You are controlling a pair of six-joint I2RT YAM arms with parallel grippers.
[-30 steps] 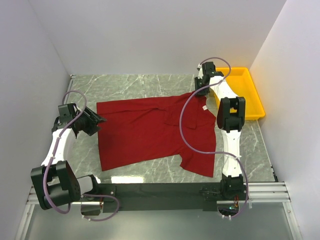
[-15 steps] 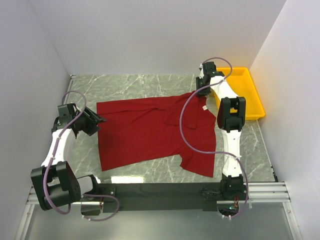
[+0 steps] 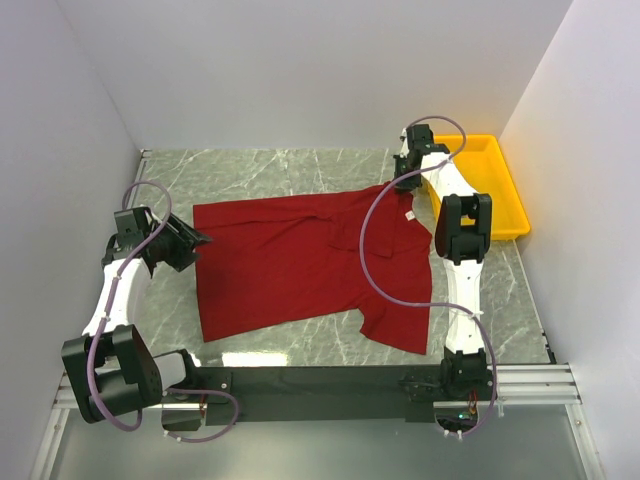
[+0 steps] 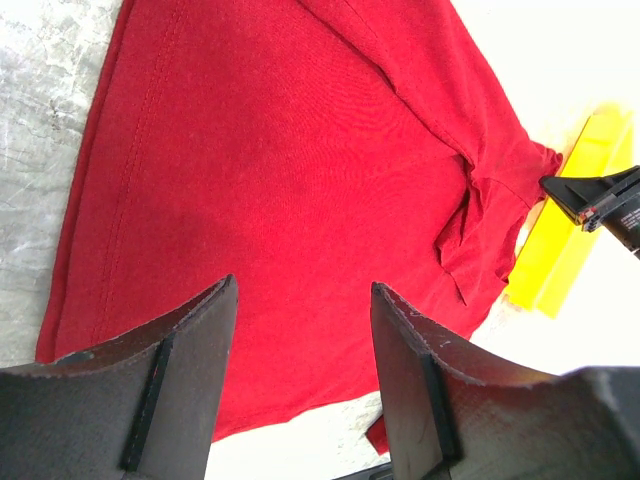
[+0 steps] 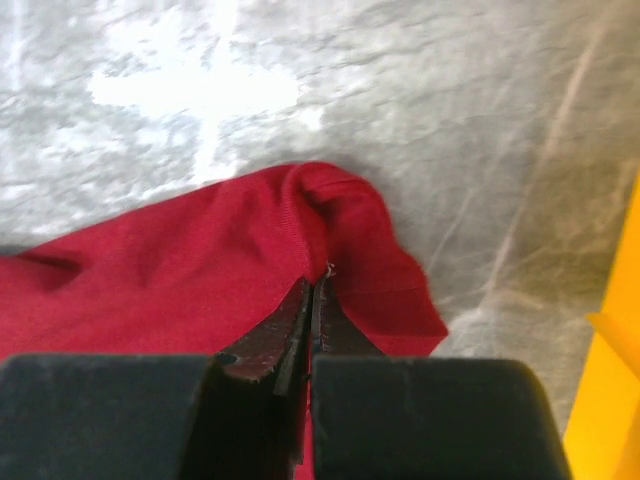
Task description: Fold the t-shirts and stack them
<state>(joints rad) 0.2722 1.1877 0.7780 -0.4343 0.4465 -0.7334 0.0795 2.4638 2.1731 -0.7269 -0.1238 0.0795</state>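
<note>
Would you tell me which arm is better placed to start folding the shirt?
Right, probably: the right end effector is shut on the far edge of the t-shirt beside the yellow tray; the left end effector hangs open by its hem, gripping nothing.

The dark red short-sleeved cloth t-shirt point(image 3: 300, 265) is a matt, fine-knit fabric with stitched hems. The grey marbled tabletop point(image 3: 260, 170) is smooth with a faint sheen and shows bright glare patches. The yellow plastic tray point(image 3: 490, 190) is smooth and glossy. The black fingers point(image 4: 190, 380) of the left gripper point(image 4: 300, 298) look matt and slightly grainy, with rough edges.
</note>
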